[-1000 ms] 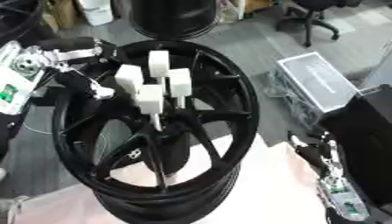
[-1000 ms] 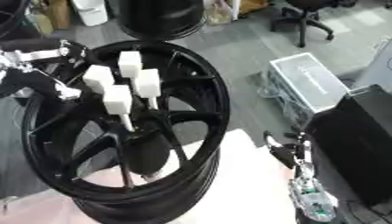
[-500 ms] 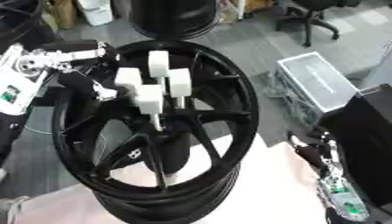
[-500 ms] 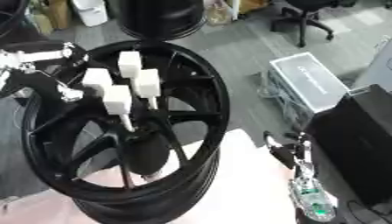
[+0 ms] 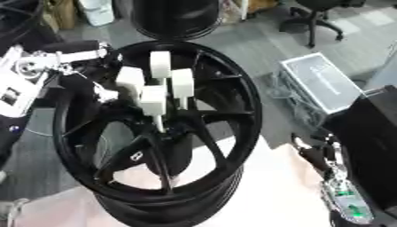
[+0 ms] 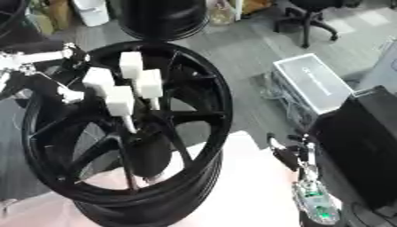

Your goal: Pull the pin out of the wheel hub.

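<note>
While the black wheel hub [image 5: 155,133] stands tilted on the pale table [image 5: 263,199], its open face turned up toward the head camera, the left hand [image 5: 74,66] reaches in over the upper-left rim, which puts its fingers [image 5: 105,93] level with the pins. Four white block-headed pins [image 5: 153,101] rise from the hub centre on thin stems, clustered just beside those fingers on their right. The fingertips look close to or touching the nearest white block [image 5: 130,79], but whether they are pinching it or merely extended toward it cannot be told. Low at the right, the right hand [image 5: 329,159] rests idle, well apart from the pins, fingers relaxed and holding nothing. None of the pins looks lifted clear yet.
</note>
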